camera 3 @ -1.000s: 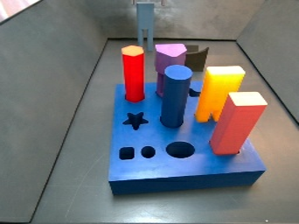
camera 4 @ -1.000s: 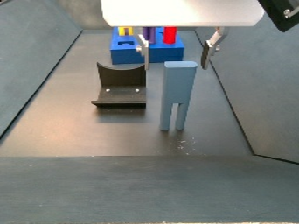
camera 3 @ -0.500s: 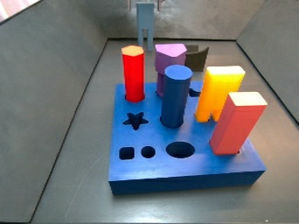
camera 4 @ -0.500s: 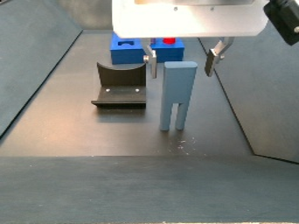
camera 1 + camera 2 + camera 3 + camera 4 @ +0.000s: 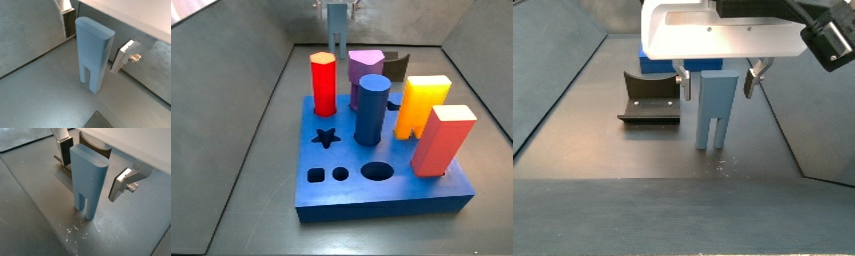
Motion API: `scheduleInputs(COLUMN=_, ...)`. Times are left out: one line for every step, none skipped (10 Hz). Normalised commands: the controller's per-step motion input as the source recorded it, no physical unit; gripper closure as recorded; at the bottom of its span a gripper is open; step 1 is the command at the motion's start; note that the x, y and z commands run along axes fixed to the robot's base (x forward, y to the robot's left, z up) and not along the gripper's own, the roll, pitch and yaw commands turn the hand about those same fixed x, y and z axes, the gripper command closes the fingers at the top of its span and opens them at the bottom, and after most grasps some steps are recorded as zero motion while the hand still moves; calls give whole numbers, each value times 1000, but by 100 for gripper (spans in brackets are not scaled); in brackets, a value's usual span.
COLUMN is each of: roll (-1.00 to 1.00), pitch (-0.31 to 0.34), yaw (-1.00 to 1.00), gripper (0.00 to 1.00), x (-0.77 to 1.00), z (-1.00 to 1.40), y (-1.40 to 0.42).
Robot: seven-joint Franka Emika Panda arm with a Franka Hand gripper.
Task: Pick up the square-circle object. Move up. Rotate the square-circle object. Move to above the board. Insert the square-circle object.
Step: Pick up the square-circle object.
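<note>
The square-circle object point(image 5: 716, 105), a tall slate-blue block, stands upright on its two prongs on the grey floor. It also shows in both wrist views point(image 5: 93, 50) point(image 5: 88, 178) and far back in a side view point(image 5: 335, 28). My gripper point(image 5: 716, 80) is open and straddles the block's upper part. One finger point(image 5: 65, 154) stands on one side and the other finger point(image 5: 124, 183) on the opposite side, each with a gap to the block. The bright-blue board point(image 5: 385, 192) carries upright pegs; its star, square and round holes show at the front.
The dark fixture point(image 5: 649, 100) stands on the floor beside the block, between it and the board point(image 5: 653, 64). On the board are a red peg point(image 5: 323, 83), a dark blue cylinder point(image 5: 372, 110), a yellow peg point(image 5: 420, 105) and an orange block point(image 5: 445, 140). Grey walls enclose the floor.
My gripper has come down over the block, so its fingers now flank the upper body. The block and the board have not moved.
</note>
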Motion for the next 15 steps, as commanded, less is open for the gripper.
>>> scheduleInputs(roll=161, pitch=21, yaw=20, gripper=0, x=0, z=-63, y=0)
scheduleInputs(roll=167, pitch=17, yaw=29, gripper=0, x=0, z=-34, y=0)
scheduleInputs(roll=320, pitch=70, yaw=83, gripper=0, x=0, z=-9, y=0)
scheduleInputs(roll=321, pitch=80, yaw=69, gripper=0, x=0, z=0, y=0)
scheduleInputs(roll=331, pitch=73, yaw=57, gripper=0, x=0, z=0, y=0)
scheduleInputs(roll=294, pitch=39, yaw=83, gripper=0, x=0, z=0, y=0)
scheduleInputs(roll=209, pitch=34, yaw=14, gripper=0, x=0, z=0, y=0)
scheduleInputs(roll=216, pitch=30, yaw=0, gripper=0, x=0, z=0, y=-9)
scheduleInputs(roll=251, pitch=43, yaw=0, gripper=0, x=6, z=-54, y=0)
scheduleInputs(roll=236, pitch=39, yaw=0, gripper=0, x=0, z=-46, y=0)
scheduleInputs(roll=226, pitch=39, yaw=0, gripper=0, x=0, z=0, y=-20)
scheduleInputs(roll=219, pitch=66, yaw=0, gripper=0, x=0, z=0, y=-149)
scheduleInputs(roll=0, pitch=0, yaw=0, gripper=0, x=0, z=0, y=0)
scheduleInputs(roll=0, pitch=0, yaw=0, gripper=100, x=0, z=0, y=0)
scheduleInputs(roll=0, pitch=0, yaw=0, gripper=100, x=0, z=0, y=0)
